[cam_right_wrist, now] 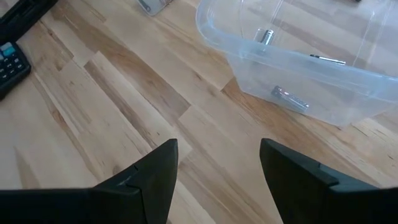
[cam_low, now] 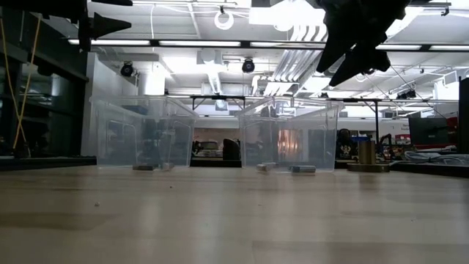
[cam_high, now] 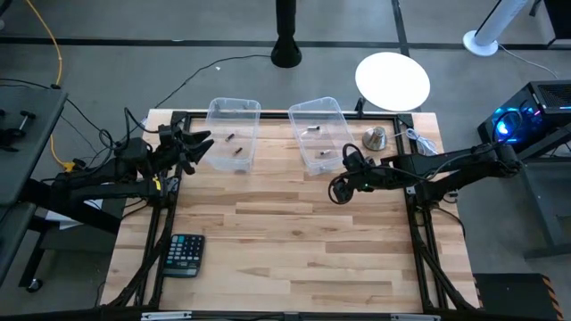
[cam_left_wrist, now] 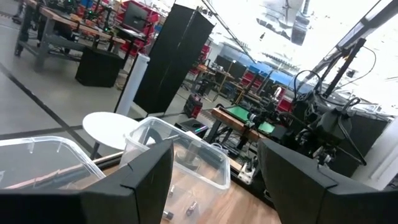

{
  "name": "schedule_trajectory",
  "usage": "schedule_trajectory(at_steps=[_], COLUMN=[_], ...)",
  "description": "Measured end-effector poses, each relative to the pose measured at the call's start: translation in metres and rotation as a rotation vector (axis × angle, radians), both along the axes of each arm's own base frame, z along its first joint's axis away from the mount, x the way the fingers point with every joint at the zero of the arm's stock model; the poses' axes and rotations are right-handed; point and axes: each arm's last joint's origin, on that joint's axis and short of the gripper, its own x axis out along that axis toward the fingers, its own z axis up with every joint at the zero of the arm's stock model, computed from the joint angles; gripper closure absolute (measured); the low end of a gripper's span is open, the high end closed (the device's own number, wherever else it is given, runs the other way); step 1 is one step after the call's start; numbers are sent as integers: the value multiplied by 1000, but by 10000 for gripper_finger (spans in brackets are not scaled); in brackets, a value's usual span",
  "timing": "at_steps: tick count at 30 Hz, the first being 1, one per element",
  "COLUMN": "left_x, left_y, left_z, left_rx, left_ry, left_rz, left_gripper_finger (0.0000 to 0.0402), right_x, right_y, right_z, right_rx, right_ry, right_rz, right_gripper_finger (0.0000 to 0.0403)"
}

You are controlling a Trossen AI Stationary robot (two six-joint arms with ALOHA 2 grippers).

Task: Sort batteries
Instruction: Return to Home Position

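Two clear plastic bins stand at the table's far side. The left bin [cam_high: 234,134] holds dark batteries [cam_high: 238,150]. The right bin [cam_high: 319,134] holds silvery batteries [cam_high: 325,153], which also show in the right wrist view [cam_right_wrist: 289,98]. My left gripper [cam_high: 203,145] is open and empty, raised beside the left bin's left wall; its fingers also show in the left wrist view [cam_left_wrist: 214,149]. My right gripper [cam_high: 342,171] is open and empty, raised over bare table just near of the right bin, as the right wrist view [cam_right_wrist: 217,146] shows.
A metal bell-shaped object [cam_high: 376,136] stands right of the right bin, with a cable beside it. A calculator [cam_high: 185,254] lies at the near left. Bare wood [cam_high: 294,241] spans the table's middle and near side.
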Motion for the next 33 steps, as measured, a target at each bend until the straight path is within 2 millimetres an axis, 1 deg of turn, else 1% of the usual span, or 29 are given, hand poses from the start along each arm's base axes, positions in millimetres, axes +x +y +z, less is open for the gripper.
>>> schedule_trajectory(at_steps=[5,21,24,30,31,33], left_x=[0,1,1,4,4,5], left_y=[0,-1,-3,-13,-15,-18], left_z=[0,-3,-3,-2,-3,-10], left_rx=[0,-6,-24,-35,-23,-4], left_ry=[3,30,21,1,-20,-83], left_rz=[-6,-40,-81,-203,-211,-224], left_gripper_finger=[174,174,174,174,174,174], right_x=[0,-1,-1,-6,-7,-10], right_y=[0,12,12,11,10,9], right_z=[0,0,0,4,6,9], right_rx=[3,8,9,11,9,-5], right_ry=[1,0,-1,-15,-23,-42], right_rz=[6,52,52,47,44,31], right_gripper_finger=[181,181,181,181,181,181])
